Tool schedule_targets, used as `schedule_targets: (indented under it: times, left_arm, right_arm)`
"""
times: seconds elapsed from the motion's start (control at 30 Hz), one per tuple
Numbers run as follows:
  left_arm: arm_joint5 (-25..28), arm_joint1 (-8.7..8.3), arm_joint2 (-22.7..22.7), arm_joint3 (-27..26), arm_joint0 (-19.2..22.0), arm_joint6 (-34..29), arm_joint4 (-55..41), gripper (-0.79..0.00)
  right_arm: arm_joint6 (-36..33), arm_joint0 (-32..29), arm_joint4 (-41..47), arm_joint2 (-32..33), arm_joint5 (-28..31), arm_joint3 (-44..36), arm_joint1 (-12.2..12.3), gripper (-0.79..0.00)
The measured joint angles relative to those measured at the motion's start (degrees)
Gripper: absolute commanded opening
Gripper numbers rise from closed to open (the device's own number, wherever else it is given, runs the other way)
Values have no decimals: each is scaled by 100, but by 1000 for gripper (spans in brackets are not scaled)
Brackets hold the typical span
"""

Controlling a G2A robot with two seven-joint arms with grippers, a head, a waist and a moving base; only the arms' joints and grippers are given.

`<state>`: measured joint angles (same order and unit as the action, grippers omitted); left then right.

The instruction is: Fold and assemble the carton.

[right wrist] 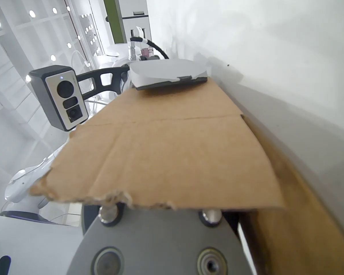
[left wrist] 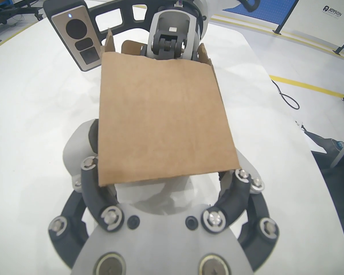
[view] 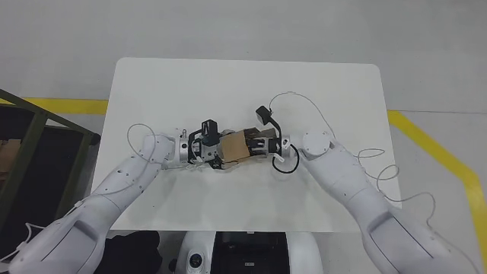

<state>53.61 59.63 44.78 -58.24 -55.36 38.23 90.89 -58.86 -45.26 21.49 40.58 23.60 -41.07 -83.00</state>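
top view: the brown carton [view: 236, 146] lies on the bench [view: 228, 84] between both arms. left gripper [view: 205, 147] stands wide apart, straddling one end; right gripper [view: 262, 146] meets the other, shut.

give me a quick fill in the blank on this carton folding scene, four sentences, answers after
1. The cardboard carton is ____ in colour.
2. The table under it is ____ in colour.
3. The left end effector and the right end effector meet the carton from ____ ends.
4. The stripe on the floor beside the table is ____ in colour.

Missing words: brown; white; opposite; yellow
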Motion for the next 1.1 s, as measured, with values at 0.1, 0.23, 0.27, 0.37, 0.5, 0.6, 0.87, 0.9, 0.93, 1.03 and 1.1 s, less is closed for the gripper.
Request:
schedule_targets:
  times: [0.1, 0.23, 0.27, 0.37, 0.5, 0.6, 0.87, 0.9, 0.93, 1.03, 1.1]
  left_arm:
    - [7, -7, 14, 9, -7, 31, 13, -71]
    - [29, -16, 36, 38, -13, 56, 14, -65]
    - [38, -18, 40, 39, -13, 65, 14, -58]
    - [117, -29, 48, 25, -12, 119, 29, -52]
    - [224, -62, 72, -17, -16, 221, 106, -52]
    - [218, -81, 94, -52, -35, 259, 149, -49]
    - [163, -115, 149, -84, -73, 263, 181, -49]
    - [145, -120, 163, -78, -77, 248, 178, -49]
    - [126, -123, 172, -75, -80, 226, 178, -46]
    - [99, -121, 176, -76, -99, 144, 146, -25]
    - [82, -109, 162, -107, -111, 80, 102, 0]
  right_arm:
    - [-16, 39, -38, 10, 6, 44, -14, -785]
    - [-22, 80, -153, 96, 57, 63, 26, -785]
    - [-31, 89, -208, 113, 60, 44, 41, -785]
    - [-96, 99, -402, 175, 71, -63, 101, -785]
    - [-128, 35, -517, 320, 24, -231, 195, -785]
    - [-98, -47, -533, 424, -59, -357, 249, -785]
    - [-130, -217, -660, 646, -161, -583, 382, -785]
    - [-123, -246, -678, 683, -188, -610, 403, -785]
    - [-110, -269, -693, 709, -220, -628, 418, -785]
    - [-2, -374, -689, 805, -353, -690, 462, -785]
    - [79, -459, -657, 867, -448, -749, 486, -785]
